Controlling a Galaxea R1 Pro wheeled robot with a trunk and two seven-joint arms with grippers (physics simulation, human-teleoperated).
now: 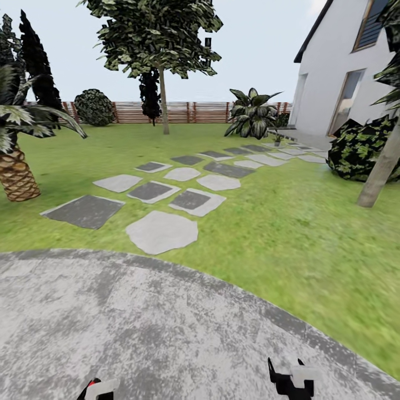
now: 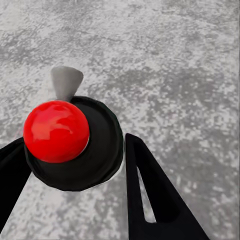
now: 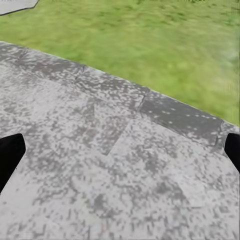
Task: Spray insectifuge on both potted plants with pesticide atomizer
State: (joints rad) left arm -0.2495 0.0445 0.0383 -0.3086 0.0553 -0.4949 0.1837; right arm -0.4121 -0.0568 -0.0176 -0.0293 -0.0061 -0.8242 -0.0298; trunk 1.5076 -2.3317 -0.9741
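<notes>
In the left wrist view the pesticide atomizer (image 2: 70,145), a black round body with a red ball top and a grey cone nozzle, sits between the two black fingers of my left gripper (image 2: 75,145), which is shut on it. In the head view the left gripper (image 1: 95,389) shows at the bottom edge with a bit of red beside it. My right gripper (image 1: 291,380) hangs over the grey paved patio (image 1: 166,328); its fingers (image 3: 11,152) stand wide apart, open and empty. A tiny potted plant (image 1: 277,139) stands far off near the house.
Grey stepping stones (image 1: 161,230) cross the green lawn (image 1: 289,233) toward a white house (image 1: 344,72). A scaly palm (image 1: 16,166) stands at left and a thin trunk (image 1: 380,166) with a dark bush at right. A big striped-leaf plant (image 1: 253,114) and a tree stand before the wooden fence (image 1: 183,111).
</notes>
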